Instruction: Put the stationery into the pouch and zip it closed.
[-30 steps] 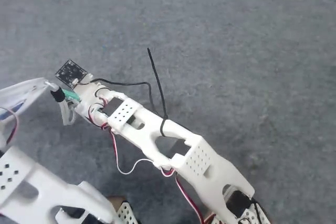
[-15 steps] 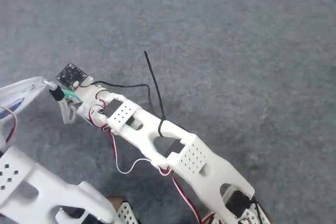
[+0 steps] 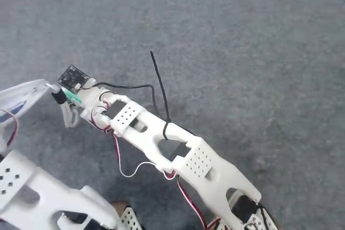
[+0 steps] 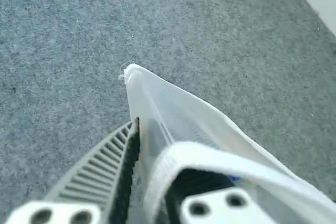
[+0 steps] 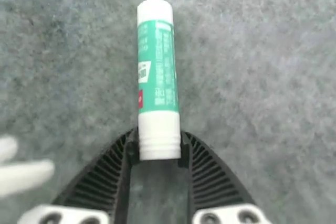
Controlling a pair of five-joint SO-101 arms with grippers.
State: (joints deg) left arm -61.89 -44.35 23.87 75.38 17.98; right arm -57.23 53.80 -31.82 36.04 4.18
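Observation:
A translucent white pouch (image 3: pixel 22 93) is held up off the carpet at the far left, its top edge facing the right arm. My left gripper (image 4: pixel 152 145) is shut on the pouch (image 4: pixel 178 114), whose corner sticks out past the fingers. A green and white glue stick (image 5: pixel 156 72) is clamped by its white end in my right gripper (image 5: pixel 157 142). In the high view the right gripper (image 3: pixel 63 98) holds the glue stick (image 3: pixel 69 97) just beside the pouch's edge. A blurred white piece of the pouch (image 5: pixel 21 174) lies near the right fingers.
Grey carpet (image 3: pixel 242 63) covers the whole table. A black cable (image 3: pixel 160 87) stands up from the right arm (image 3: pixel 161 133). The left arm's white body (image 3: pixel 38 192) fills the near left corner.
The right gripper with the glue stick has sunk slightly, then held almost still. The pouch has not visibly moved.

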